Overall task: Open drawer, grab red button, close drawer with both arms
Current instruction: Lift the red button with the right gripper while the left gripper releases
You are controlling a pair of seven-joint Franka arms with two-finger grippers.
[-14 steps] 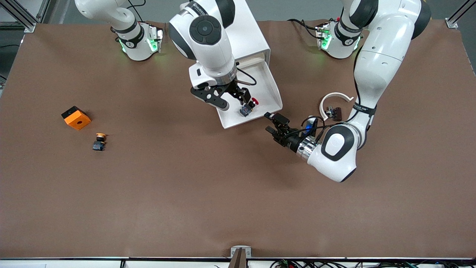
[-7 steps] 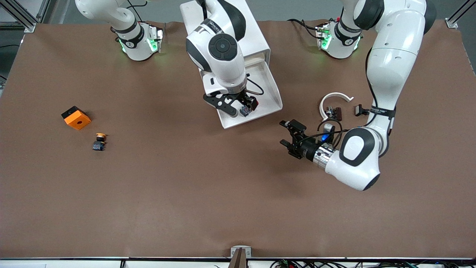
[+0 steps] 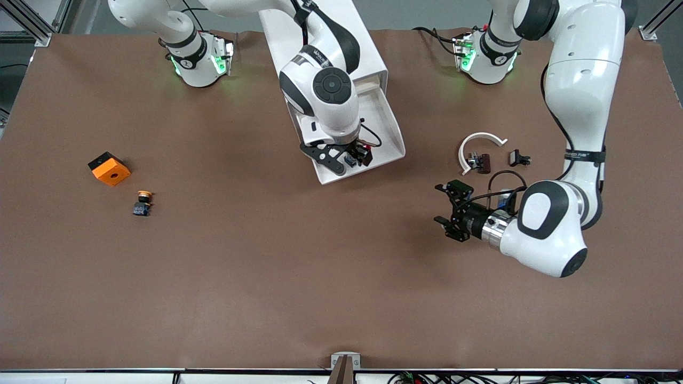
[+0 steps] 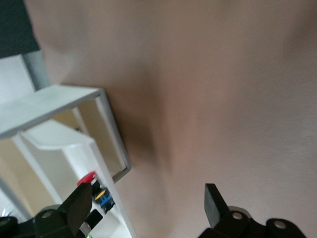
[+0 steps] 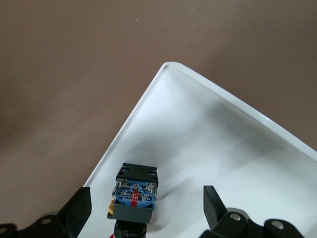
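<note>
With the drawer [image 3: 385,124] pulled out and the left gripper [image 3: 449,212] moving away spread over bare table beside it, your right gripper [image 3: 352,158] straddles the button [image 5: 134,194] inside, unclosed; off-centre closing could skid it away.

Brown matte table cover [image 3: 299,277] fills view, evenly lit. Aluminium frame posts [image 3: 655,21] at table's corners near arm bases. Grey floor just outside table's edge.
</note>
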